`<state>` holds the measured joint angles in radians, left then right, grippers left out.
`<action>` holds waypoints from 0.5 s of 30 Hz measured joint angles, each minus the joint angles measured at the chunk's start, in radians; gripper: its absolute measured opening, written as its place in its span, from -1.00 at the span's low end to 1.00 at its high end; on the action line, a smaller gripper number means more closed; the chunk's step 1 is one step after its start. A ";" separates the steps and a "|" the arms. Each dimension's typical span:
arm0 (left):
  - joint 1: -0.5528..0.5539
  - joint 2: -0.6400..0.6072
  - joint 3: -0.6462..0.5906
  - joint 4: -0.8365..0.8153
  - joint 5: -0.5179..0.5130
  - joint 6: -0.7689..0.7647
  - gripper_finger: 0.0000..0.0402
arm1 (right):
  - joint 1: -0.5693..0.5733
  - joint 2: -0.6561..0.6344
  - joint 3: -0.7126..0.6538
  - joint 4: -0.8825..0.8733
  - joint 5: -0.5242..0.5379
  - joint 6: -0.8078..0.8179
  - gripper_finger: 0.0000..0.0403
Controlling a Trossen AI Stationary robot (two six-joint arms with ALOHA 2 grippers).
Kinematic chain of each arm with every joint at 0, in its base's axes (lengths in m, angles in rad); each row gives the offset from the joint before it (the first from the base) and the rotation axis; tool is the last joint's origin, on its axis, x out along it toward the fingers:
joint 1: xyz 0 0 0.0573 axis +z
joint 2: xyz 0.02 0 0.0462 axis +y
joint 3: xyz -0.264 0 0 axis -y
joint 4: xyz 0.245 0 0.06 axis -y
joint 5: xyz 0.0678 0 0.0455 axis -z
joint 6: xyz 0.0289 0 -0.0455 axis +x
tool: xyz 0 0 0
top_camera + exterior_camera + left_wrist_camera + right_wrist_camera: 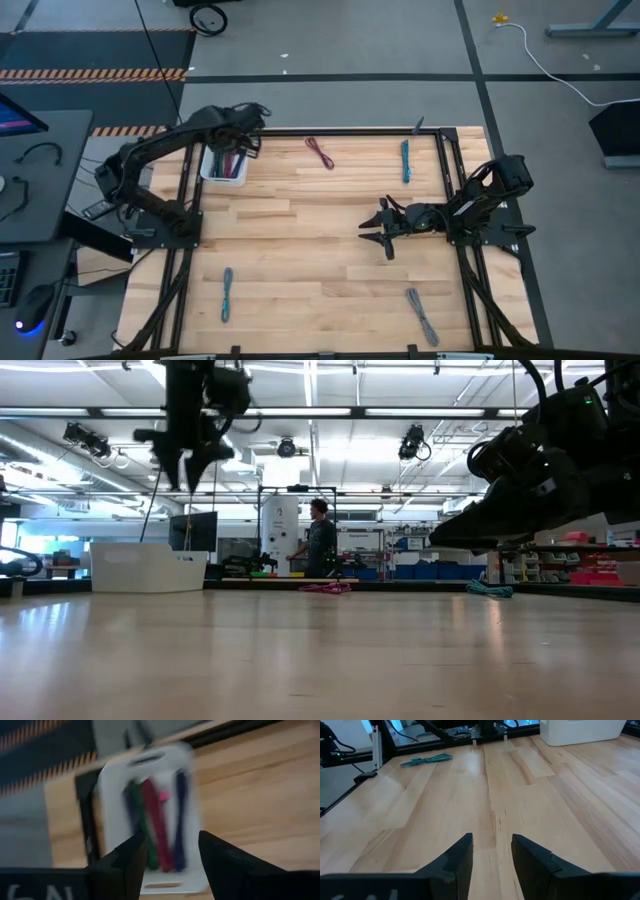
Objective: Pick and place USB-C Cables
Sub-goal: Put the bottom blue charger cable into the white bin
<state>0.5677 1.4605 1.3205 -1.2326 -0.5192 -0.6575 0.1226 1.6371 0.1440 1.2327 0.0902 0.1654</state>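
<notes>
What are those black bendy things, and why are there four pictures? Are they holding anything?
The black things are two robot arms with two-finger grippers. Four cameras took the pictures at the same moment: one looks down from above, one sits low at table height, and one rides on each arm's wrist.

The left gripper hangs open over a white bin at the table's edge. Inside it lie green, red and blue cables. The right gripper is open above the middle of the wooden table.

Neither holds anything.

Four cables lie loose on the table: a maroon cable, a teal cable, a blue cable and a grey cable. Far behind, a person stands in the room.
</notes>
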 joint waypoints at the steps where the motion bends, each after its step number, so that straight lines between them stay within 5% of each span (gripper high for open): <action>1: -0.045 0.001 0.018 0.003 -0.010 -0.001 -0.10 | 0.000 0.000 0.000 0.000 0.004 0.000 -0.30; 8: -0.422 0.003 0.025 0.126 -0.036 -0.088 -0.18 | 0.000 0.000 0.000 0.000 0.023 -0.009 -0.30; 15: -0.797 0.023 0.019 0.164 -0.035 -0.451 -0.22 | -0.001 0.000 0.000 0.006 0.026 -0.047 -0.31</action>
<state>-0.2294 1.4834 1.3399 -1.0688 -0.5543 -1.1089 0.1219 1.6371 0.1442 1.2385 0.1158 0.1181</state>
